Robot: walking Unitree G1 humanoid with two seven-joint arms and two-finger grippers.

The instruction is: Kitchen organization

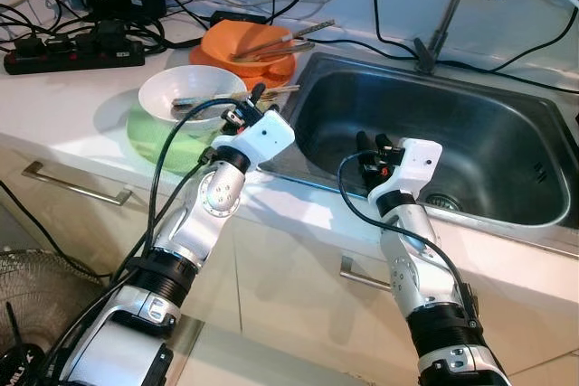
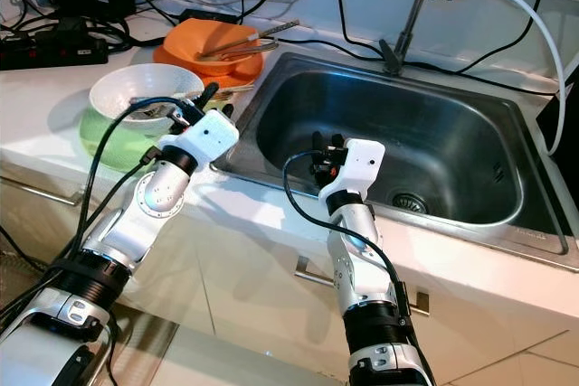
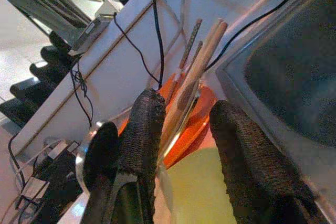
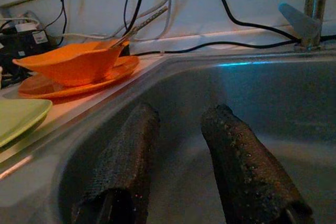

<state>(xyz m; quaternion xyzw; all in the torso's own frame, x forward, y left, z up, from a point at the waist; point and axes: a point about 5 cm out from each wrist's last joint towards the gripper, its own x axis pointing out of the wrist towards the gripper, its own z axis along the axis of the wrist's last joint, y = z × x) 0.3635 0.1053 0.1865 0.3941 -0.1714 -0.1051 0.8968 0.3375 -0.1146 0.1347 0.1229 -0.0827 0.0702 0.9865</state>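
A white bowl (image 1: 185,89) holding a utensil sits on a green plate (image 1: 154,140) on the counter. Behind it an orange bowl (image 1: 246,44) rests on an orange plate (image 1: 276,70), with chopsticks (image 1: 282,39) laid across it. My left gripper (image 1: 246,104) hovers open at the white bowl's right rim. In the left wrist view, pale chopsticks (image 3: 194,66) run between its fingers (image 3: 142,135), close to one of them. My right gripper (image 1: 371,145) is open over the steel sink (image 1: 488,124), near its front wall, with nothing between its fingers (image 4: 239,156).
A faucet (image 1: 450,6) stands behind the sink, and the drain (image 1: 443,201) lies to the right of my right gripper. A black power strip (image 1: 72,51) and many cables crowd the back left of the counter. Cabinet handles (image 1: 77,185) run below the counter edge.
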